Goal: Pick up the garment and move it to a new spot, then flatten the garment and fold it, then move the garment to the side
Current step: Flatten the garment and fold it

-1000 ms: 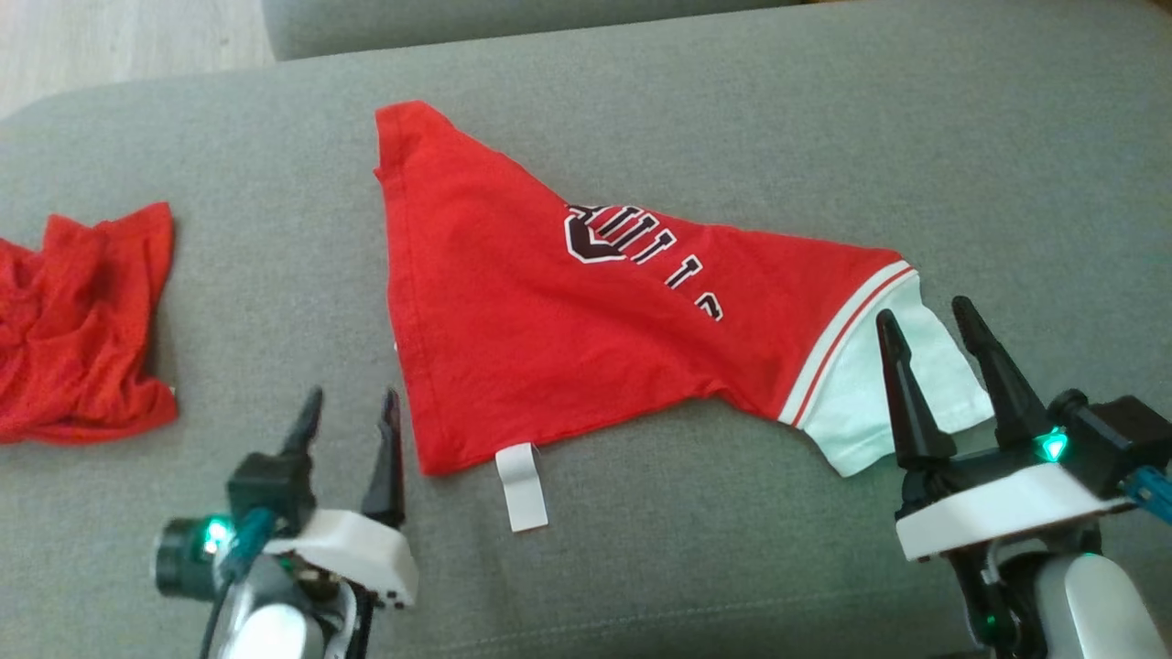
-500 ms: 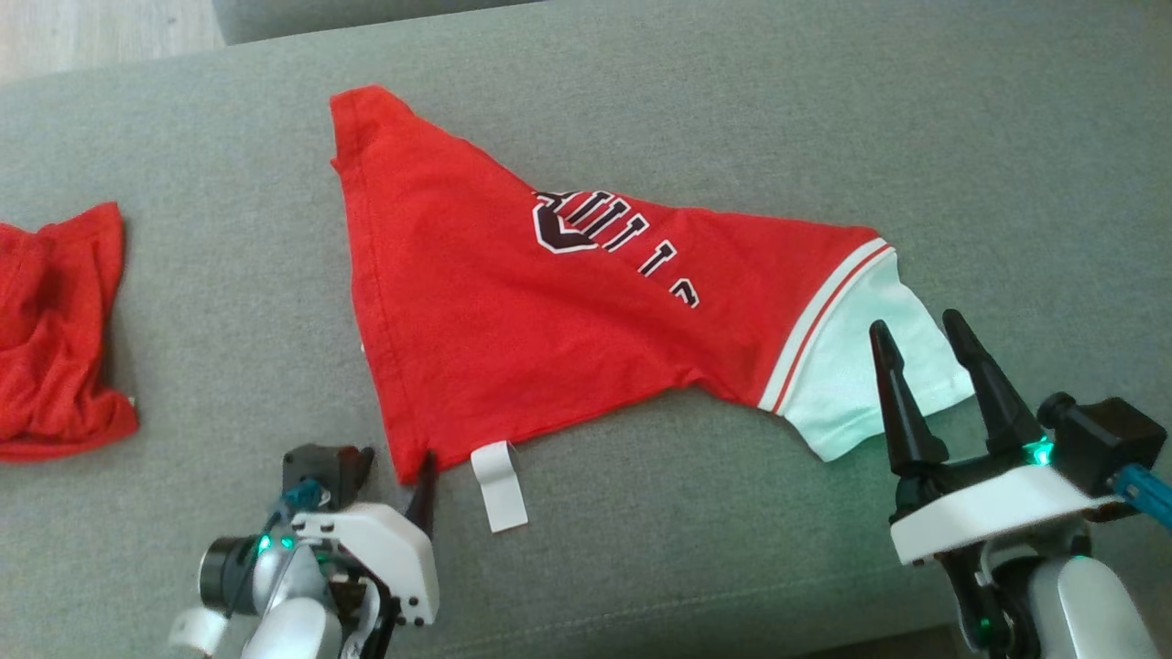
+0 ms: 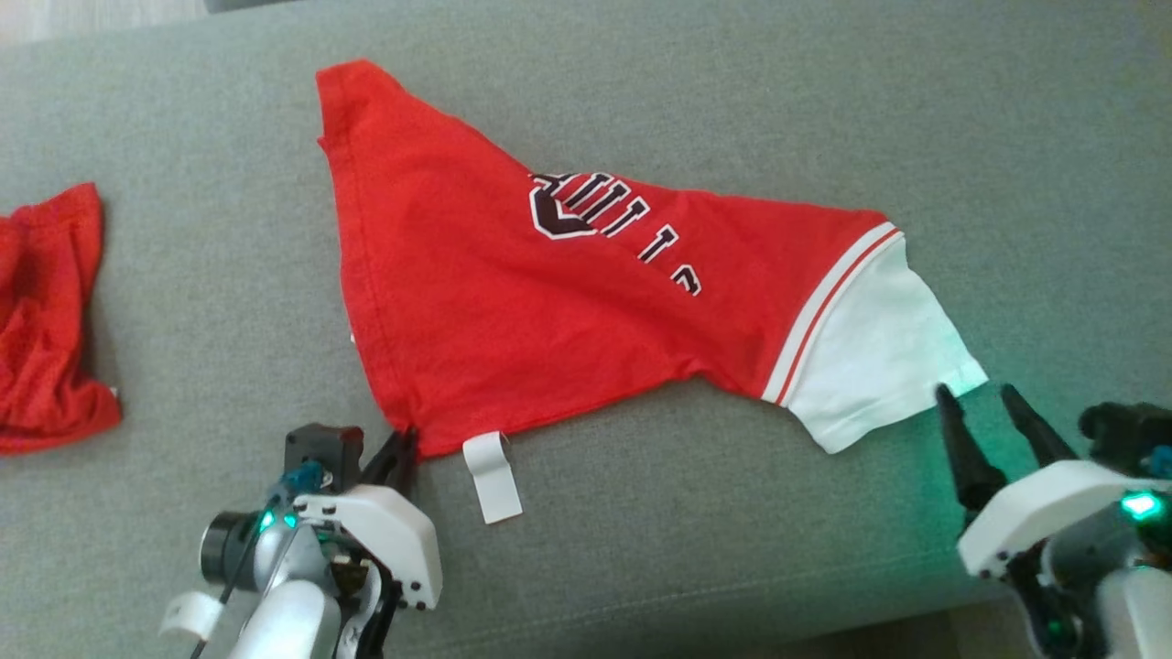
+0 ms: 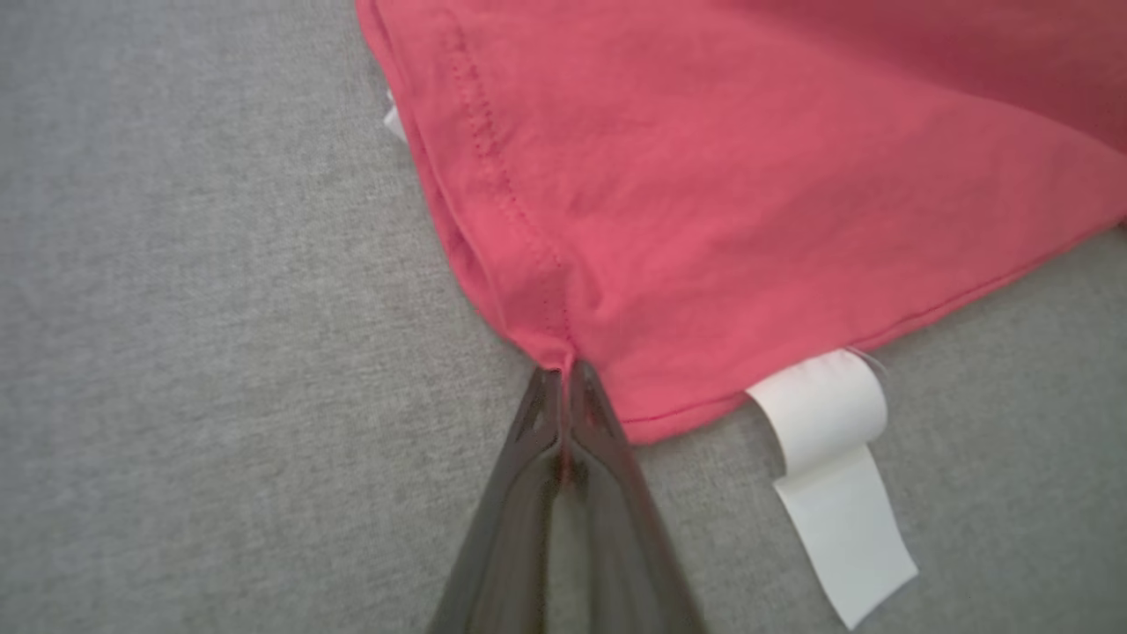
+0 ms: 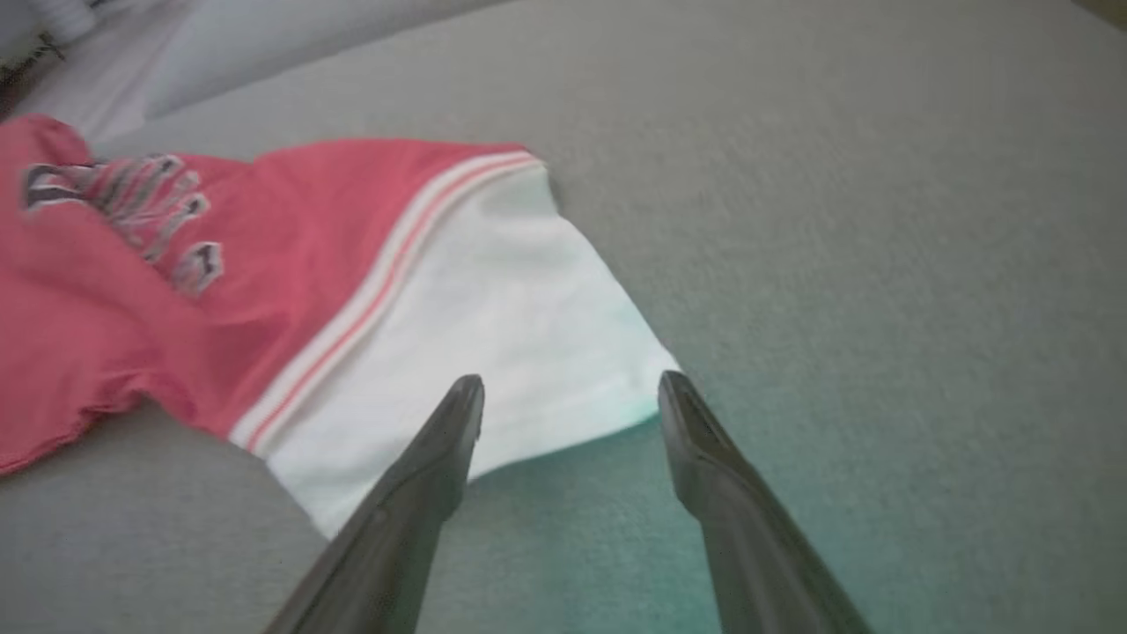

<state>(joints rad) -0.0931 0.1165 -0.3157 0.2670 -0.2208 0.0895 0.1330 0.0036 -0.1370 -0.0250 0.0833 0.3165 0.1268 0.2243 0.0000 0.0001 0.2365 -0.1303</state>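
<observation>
The garment (image 3: 513, 302) lies spread on the grey cushion, red with black-and-white lettering, a white stripe trim and a white sleeve (image 3: 870, 357) at its right end. My left gripper (image 3: 403, 444) is shut on the garment's near-left hem corner; in the left wrist view the gripper (image 4: 563, 374) pinches that red corner (image 4: 616, 220). My right gripper (image 3: 980, 398) stands open just off the sleeve's near-right corner. In the right wrist view the right gripper (image 5: 572, 387) has the white sleeve (image 5: 493, 326) edge lying between its fingertips, and I cannot tell if they touch it.
A white label tag (image 3: 490, 476) sticks out from the near hem, right beside my left gripper, and shows as a white strip (image 4: 828, 467) in the left wrist view. A second crumpled red cloth (image 3: 46, 320) lies at the far left. The grey cushion (image 3: 687, 549) ends close behind both grippers.
My left gripper moved up to the garment's near-left corner and closed on it. My right gripper drew back from over the sleeve to its near edge. The camera also shifted.
</observation>
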